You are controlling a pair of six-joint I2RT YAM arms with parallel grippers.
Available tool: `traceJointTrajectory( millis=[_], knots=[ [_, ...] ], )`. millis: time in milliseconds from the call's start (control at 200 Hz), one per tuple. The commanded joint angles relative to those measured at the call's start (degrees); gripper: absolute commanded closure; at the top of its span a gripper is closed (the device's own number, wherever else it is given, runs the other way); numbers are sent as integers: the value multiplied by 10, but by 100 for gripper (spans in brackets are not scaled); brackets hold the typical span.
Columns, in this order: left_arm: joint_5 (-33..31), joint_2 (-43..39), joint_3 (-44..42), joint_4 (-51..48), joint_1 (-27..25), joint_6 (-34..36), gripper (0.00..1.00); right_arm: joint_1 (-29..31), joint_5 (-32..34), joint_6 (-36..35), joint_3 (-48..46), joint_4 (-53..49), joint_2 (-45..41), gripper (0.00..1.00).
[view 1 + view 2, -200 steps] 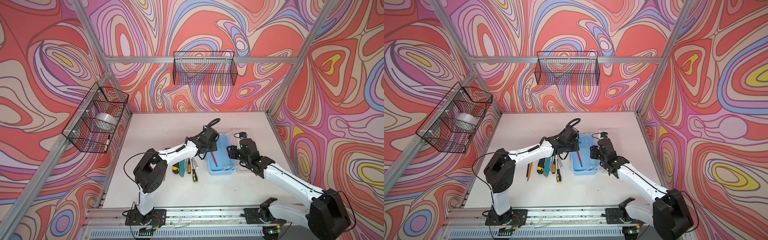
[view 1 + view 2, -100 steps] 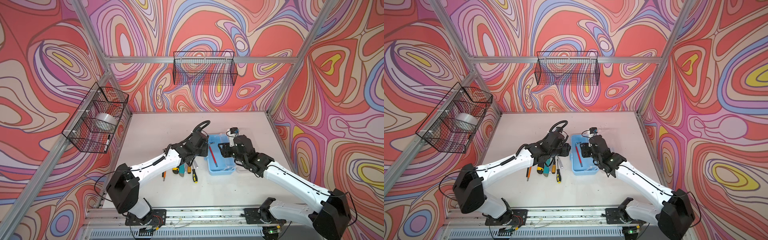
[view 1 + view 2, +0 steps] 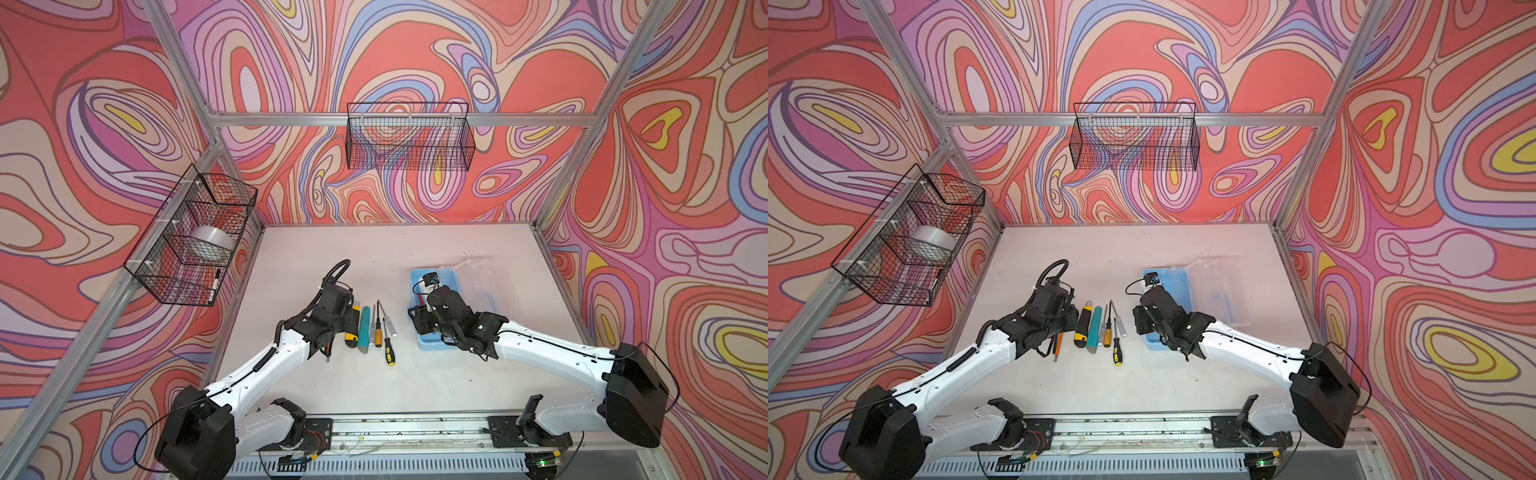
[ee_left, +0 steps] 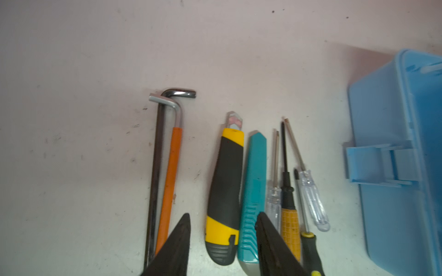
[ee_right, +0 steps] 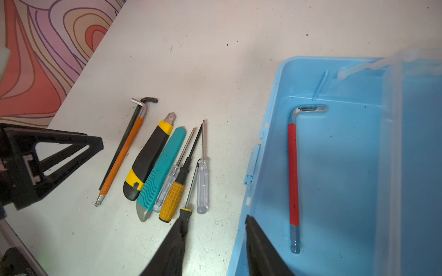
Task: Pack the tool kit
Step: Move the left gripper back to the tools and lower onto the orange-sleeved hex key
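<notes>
The light-blue box of the tool kit stands open on the table, its clear lid folded back. A red hex key lies inside. To the left lie an orange hex key, a black hex key, a yellow-black knife, a teal knife and several screwdrivers. My left gripper hovers open over the yellow-black knife's handle. My right gripper is open and empty, straddling the box's left wall.
A black wire basket hangs on the back wall. A second basket on the left wall holds a tape roll. In both top views the two arms reach in from the front rail.
My left gripper has moved from the box leftward to above the row of tools. My right gripper has shifted left over the box's left wall.
</notes>
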Motion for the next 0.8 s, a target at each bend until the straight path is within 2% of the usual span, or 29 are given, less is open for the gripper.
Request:
traceJointTrajectory(
  millis=[0, 346, 791],
  knots=[
    [13, 16, -15, 21, 26, 1, 56, 4, 13, 17, -4, 19, 15, 58],
    [40, 130, 17, 56, 66, 17, 60, 6, 21, 33, -25, 43, 21, 59],
    [10, 175, 23, 64, 85, 24, 62, 6, 29, 53, -64, 66, 4, 60]
  ],
)
